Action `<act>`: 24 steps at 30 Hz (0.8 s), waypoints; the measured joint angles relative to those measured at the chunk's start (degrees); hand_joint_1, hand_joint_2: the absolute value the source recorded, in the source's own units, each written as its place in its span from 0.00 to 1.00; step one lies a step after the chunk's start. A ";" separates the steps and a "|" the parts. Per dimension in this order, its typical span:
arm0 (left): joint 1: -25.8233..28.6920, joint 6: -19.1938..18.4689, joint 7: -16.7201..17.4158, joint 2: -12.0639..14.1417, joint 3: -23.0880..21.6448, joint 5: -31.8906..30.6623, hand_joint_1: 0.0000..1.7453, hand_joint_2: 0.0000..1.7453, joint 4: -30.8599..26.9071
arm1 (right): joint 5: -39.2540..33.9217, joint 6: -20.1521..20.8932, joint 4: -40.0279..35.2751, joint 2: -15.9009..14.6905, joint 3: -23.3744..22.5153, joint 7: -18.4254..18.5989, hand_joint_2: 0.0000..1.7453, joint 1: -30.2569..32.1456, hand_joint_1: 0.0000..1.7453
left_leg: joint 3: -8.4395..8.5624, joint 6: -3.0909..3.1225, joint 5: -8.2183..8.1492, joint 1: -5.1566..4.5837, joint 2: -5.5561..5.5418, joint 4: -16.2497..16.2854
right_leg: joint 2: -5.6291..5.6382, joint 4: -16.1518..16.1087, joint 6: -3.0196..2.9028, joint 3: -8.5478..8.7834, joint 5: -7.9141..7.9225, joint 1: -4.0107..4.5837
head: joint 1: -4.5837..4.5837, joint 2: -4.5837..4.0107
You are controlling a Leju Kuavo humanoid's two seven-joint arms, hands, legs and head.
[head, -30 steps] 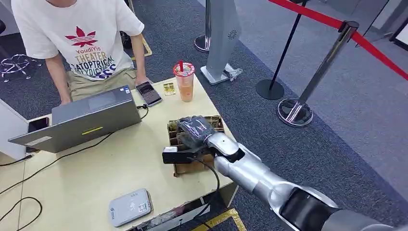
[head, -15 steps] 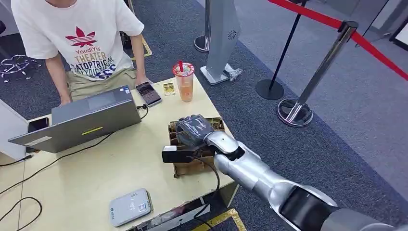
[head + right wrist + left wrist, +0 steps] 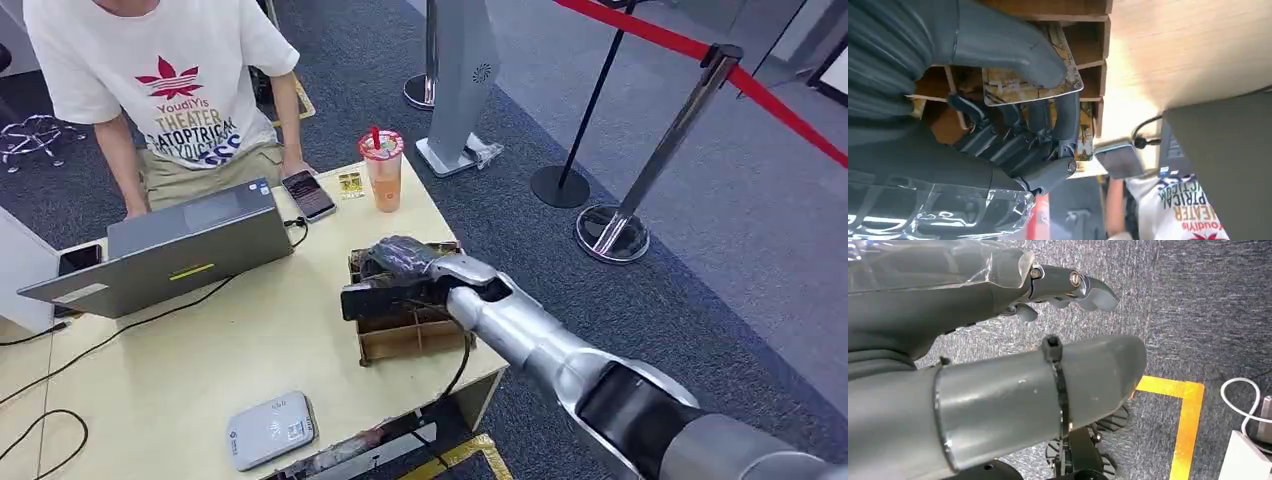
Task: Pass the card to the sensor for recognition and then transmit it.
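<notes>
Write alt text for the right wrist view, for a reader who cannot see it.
The robot's right hand pinches a patterned card between its thick grey thumb and darker fingers, over a wooden compartment box on a pale table. Beyond it are a grey laptop and a person's printed white T-shirt.

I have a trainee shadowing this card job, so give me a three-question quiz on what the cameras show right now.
1. True or false: the right hand holds a yellowish patterned card over the brown wooden compartment box.
2. The flat grey card sensor lies: A) beside the orange iced drink cup; B) at the near table edge, apart from the box; C) on the grey laptop.
3. Fill in: the card is pinched between the thick grey thumb and the dark ____.

Key: 1 true; 2 B; 3 fingers.
</notes>
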 joint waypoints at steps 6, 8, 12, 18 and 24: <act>0.00 0.15 -0.02 0.00 0.00 0.70 0.00 0.00 0.00 | -3.82 2.05 3.61 -0.07 1.22 -1.79 1.00 -3.45 0.93 | -0.04 0.00 0.00 0.00 -0.02 0.00 | -0.01 0.00 0.00 -0.01 0.00 0.00 | -0.02 0.00; 0.01 0.17 -0.09 0.00 0.00 1.01 0.00 0.00 0.00 | -4.87 2.51 4.79 -0.07 2.06 -2.23 1.00 -4.71 0.94 | -0.04 0.00 0.00 0.00 -0.03 0.00 | -0.02 0.00 0.00 -0.01 0.00 0.00 | -0.02 0.00; 0.06 0.20 -0.13 0.02 0.00 1.18 0.00 0.00 0.00 | -6.27 3.01 6.47 -0.04 3.43 -2.67 1.00 -6.58 0.94 | -0.06 0.00 0.00 0.00 -0.05 0.00 | -0.03 0.00 0.00 -0.02 0.00 0.00 | -0.02 0.00; 0.12 0.20 -0.20 0.02 0.02 1.33 0.00 0.00 0.00 | -6.86 3.04 7.69 -0.04 4.83 -2.93 1.00 -8.27 0.96 | -0.07 0.00 0.00 0.00 -0.07 0.00 | -0.04 0.00 0.00 -0.02 0.00 0.00 | -0.02 0.00; 0.15 0.20 -0.28 0.02 0.04 1.33 0.00 0.00 0.00 | -7.60 2.47 7.17 -0.04 5.68 -2.84 1.00 -8.95 0.96 | -0.07 0.00 0.00 0.00 -0.07 0.00 | -0.04 0.00 0.00 -0.02 0.00 0.00 | -0.02 0.00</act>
